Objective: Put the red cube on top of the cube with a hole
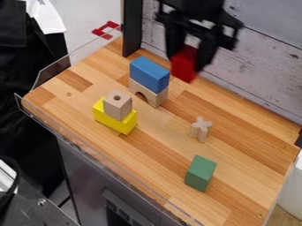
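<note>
Wooden tabletop (154,152) beneath; gripper (187,59) at one o'clock, pinching the red block (183,69), seemingly above the wood; blue block (149,74) at twelve on a wooden arch (157,97); yellow notched block (122,126) at nine; green block (199,173) at five; cube with a hole (117,107) atop the yellow; star-topped peg (201,129) at four.

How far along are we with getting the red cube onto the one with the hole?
The pick-up looks done: the gripper holds the red cube between its fingers, above the wooden tabletop. The cube with a hole sits on the yellow block, its top bare. What's left is bringing the red cube over it, lowering it and letting go.
</note>
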Robot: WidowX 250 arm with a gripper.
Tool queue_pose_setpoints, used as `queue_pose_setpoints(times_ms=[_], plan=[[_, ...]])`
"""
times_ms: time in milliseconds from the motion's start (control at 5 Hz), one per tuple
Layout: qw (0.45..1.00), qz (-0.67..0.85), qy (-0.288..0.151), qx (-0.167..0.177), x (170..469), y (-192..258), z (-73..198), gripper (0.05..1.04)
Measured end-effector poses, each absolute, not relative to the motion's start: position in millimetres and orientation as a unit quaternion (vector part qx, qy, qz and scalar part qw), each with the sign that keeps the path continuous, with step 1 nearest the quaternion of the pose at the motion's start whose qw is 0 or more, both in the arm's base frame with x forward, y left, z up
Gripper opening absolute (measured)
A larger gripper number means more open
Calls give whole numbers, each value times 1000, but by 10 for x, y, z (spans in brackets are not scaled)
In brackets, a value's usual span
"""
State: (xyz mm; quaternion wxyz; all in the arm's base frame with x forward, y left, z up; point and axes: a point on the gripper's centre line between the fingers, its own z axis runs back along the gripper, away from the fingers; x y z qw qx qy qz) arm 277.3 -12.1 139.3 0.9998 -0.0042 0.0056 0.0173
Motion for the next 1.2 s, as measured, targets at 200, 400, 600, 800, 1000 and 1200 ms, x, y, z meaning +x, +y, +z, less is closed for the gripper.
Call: queue_pose_setpoints(times_ms=[200,400,600,800,1000,1200], plan=[[1000,23,9,-10,2766,58,1374,559],[999,21,25,-13,2683,179,1299,559],[999,29,25,-22,2560,262,1277,559],[999,30,30,-32,2496,329,1234,559],[997,45,43,-40,2390,434,1120,558],[997,44,33,-46,2393,493,1091,559]])
